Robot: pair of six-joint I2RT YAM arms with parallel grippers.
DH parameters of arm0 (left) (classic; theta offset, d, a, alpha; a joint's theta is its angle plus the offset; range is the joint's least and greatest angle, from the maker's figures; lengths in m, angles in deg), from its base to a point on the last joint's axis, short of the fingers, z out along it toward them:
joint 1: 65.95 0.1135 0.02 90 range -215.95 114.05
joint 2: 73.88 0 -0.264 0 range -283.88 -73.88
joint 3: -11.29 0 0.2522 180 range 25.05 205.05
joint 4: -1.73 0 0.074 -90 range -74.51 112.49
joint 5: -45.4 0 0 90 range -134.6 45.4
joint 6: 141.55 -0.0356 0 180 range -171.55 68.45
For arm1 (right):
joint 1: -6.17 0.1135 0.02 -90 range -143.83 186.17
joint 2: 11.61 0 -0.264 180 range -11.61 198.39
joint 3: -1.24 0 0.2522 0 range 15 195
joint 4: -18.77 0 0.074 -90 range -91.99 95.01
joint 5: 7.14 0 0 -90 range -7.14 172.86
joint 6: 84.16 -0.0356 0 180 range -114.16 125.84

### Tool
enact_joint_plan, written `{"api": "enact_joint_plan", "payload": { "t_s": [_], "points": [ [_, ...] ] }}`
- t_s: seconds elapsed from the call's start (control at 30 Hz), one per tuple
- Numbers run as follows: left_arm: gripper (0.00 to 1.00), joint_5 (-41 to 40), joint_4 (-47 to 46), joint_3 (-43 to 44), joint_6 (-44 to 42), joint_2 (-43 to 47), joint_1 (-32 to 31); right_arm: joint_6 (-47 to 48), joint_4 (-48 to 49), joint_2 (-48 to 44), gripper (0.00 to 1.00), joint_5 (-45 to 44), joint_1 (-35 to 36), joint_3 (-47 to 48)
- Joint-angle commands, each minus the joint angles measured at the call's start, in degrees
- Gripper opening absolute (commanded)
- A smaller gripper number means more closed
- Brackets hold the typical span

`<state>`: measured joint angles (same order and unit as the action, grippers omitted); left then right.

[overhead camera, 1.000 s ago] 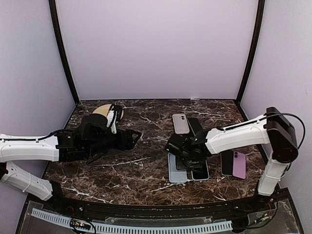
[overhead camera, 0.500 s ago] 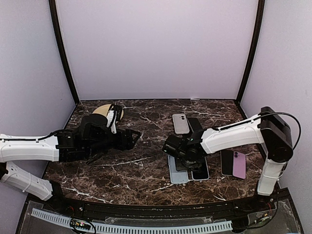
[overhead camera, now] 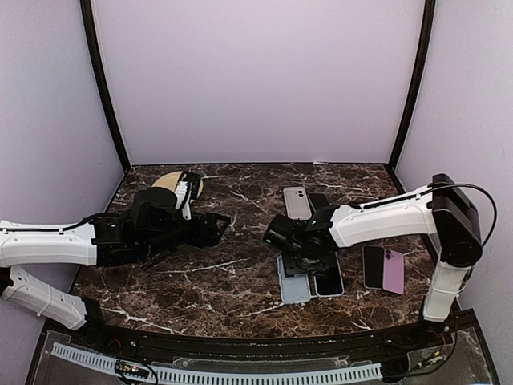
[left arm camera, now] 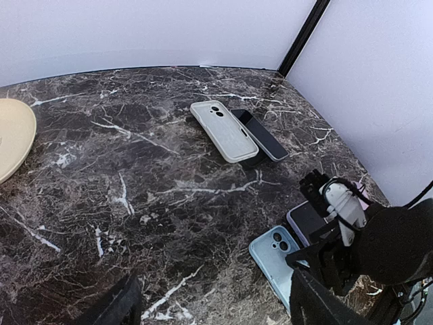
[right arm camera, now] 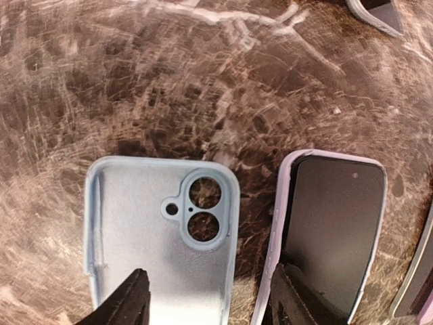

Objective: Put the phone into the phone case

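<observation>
The right gripper point(right arm camera: 210, 281) is hovering with its fingers spread wide and nothing between them, pointing down at the counter point(right arm camera: 169, 81). Directly beneath it, the blue case point(right arm camera: 159, 230) is lying open side up at the lower left of the wrist view, its camera cutout toward the top. Just to the right of the case, the phone point(right arm camera: 331, 223) is lying screen up inside a lilac rim.

In the top view the right arm point(overhead camera: 385, 218) is reaching from the right edge toward the centre, its wrist bending down. The left arm point(overhead camera: 48, 243) is stretching in from the left edge. The left gripper point(left arm camera: 215, 291) is also standing spread and empty, well apart from the phones.

Above centre a white phone point(overhead camera: 296, 202) is lying camera side up, touching a black phone point(overhead camera: 322, 205). At the right a pink phone point(overhead camera: 393, 271) is resting, and a plate point(overhead camera: 170, 181) is sitting at the upper left.
</observation>
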<state>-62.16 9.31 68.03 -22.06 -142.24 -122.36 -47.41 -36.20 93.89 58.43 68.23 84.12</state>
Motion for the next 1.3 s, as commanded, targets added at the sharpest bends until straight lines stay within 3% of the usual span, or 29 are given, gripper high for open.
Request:
{"api": "enact_joint_plan", "payload": {
  "t_s": [0.0,0.13,0.27,0.37,0.53,0.63,0.8,1.07,1.27],
  "points": [
    [0.77,-1.5,2.0,-0.2,-1.1,2.6,0.1,7.9,0.2,-7.4,0.76,-3.2,-1.8,2.2],
    [0.79,-2.9,3.2,-0.8,-1.8,3.9,0.1,21.8,9.2,-15.3,0.98,4.5,-9.7,-0.7],
    [0.83,-4.5,4.2,-0.9,-1.9,4.1,0.2,33.0,14.8,-18.1,0.99,18.8,-22.2,-1.7],
    [0.84,-4.6,4.4,-0.5,-1.9,3.6,0.2,38.6,15.1,-15.3,0.99,25.3,-29.7,1.2],
    [0.84,-5.3,5.3,1.1,-2.2,1.1,0.3,41.9,8.8,-3.6,0.99,27.9,-39.3,11.4],
    [0.84,-5.3,5.8,2.3,-3.0,-0.5,0.6,45.3,6.8,3.4,0.99,29.4,-41.3,17.3],
    [0.88,-4.1,7.8,5.4,-4.2,-4.8,1.1,47.1,7.8,12.9,0.99,40.1,-44.9,23.2],
    [0.89,-2.2,9.4,8.9,-5.6,-9.4,1.5,50.1,3.5,24.3,0.99,41.3,-45.2,33.5],
    [0.89,-1.9,9.4,9.3,-6.1,-10.1,1.7,51.6,3.5,25.1,0.97,37.3,-44.3,30.7]
  ]
}}
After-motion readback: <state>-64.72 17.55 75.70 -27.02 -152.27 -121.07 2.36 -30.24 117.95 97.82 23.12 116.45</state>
